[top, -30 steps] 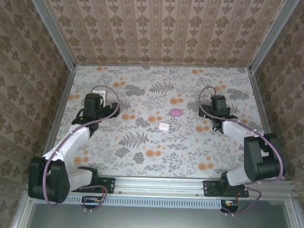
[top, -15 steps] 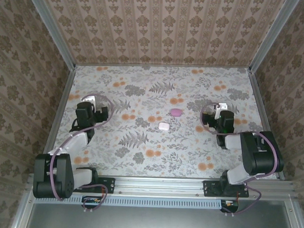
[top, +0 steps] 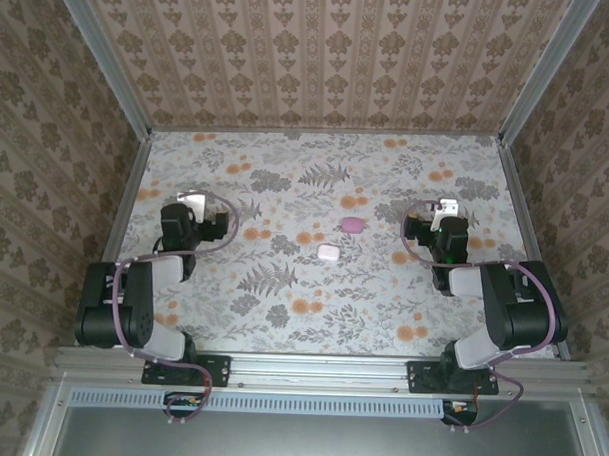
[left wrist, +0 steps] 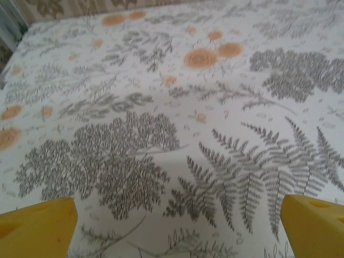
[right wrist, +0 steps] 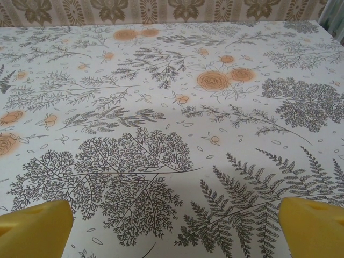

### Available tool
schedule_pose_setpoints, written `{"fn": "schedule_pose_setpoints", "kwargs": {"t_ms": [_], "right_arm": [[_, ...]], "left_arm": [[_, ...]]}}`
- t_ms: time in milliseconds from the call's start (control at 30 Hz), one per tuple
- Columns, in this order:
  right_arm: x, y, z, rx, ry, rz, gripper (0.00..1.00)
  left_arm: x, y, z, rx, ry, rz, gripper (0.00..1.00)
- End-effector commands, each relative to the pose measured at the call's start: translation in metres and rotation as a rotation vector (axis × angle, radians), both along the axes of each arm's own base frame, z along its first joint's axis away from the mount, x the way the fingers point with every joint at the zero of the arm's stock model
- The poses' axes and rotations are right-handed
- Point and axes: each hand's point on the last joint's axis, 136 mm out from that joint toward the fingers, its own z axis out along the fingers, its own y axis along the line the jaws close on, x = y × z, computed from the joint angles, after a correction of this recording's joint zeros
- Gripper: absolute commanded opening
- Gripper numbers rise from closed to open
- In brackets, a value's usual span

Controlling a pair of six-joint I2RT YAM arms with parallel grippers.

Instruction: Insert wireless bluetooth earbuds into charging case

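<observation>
The small white rounded-square charging case [top: 329, 253] lies near the middle of the flowered table, with a small pink object [top: 353, 225] just beyond it to the right. The tiny white earbuds are too small to make out. My left gripper [top: 190, 206] sits folded back at the left and my right gripper [top: 445, 215] at the right, both well away from the case. In the left wrist view the yellow fingertips [left wrist: 37, 228] stand wide apart over bare cloth. The right wrist view shows its yellow fingertips [right wrist: 35, 228] equally spread, with nothing between them.
Patterned walls close in the table on the left [top: 77, 150], back [top: 330, 59] and right [top: 577, 167]. An aluminium rail [top: 320, 369] runs along the near edge, carrying both arm bases. Cables loop above each wrist.
Both arms have moved a little, the left gripper dropping lower and the right wrist turning in place. The case and pink object have not moved.
</observation>
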Motion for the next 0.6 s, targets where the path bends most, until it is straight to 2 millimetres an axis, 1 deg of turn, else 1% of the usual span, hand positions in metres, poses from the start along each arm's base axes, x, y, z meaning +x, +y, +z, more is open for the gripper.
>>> {"fn": "schedule_pose_setpoints", "kwargs": {"t_ms": [0,67,100,467,567], "right_arm": [[0.006,-0.001,0.013,0.005,-0.047,-0.018,1.00],[0.006,-0.001,0.013,0.006,-0.047,-0.017,1.00],[0.006,-0.001,0.013,0.005,-0.047,-0.017,1.00],[0.007,-0.001,0.012,0.006,-0.042,-0.014,1.00],[0.006,-0.001,0.012,0.006,-0.045,-0.012,1.00]], "left_arm": [[0.004,0.005,0.003,0.008,-0.110,0.001,1.00],[0.004,0.031,-0.001,0.002,-0.064,0.165,1.00],[0.005,0.032,0.002,0.018,-0.093,0.175,1.00],[0.004,0.030,0.002,0.040,-0.086,0.187,1.00],[0.004,0.025,0.002,0.057,-0.093,0.174,1.00]]}}
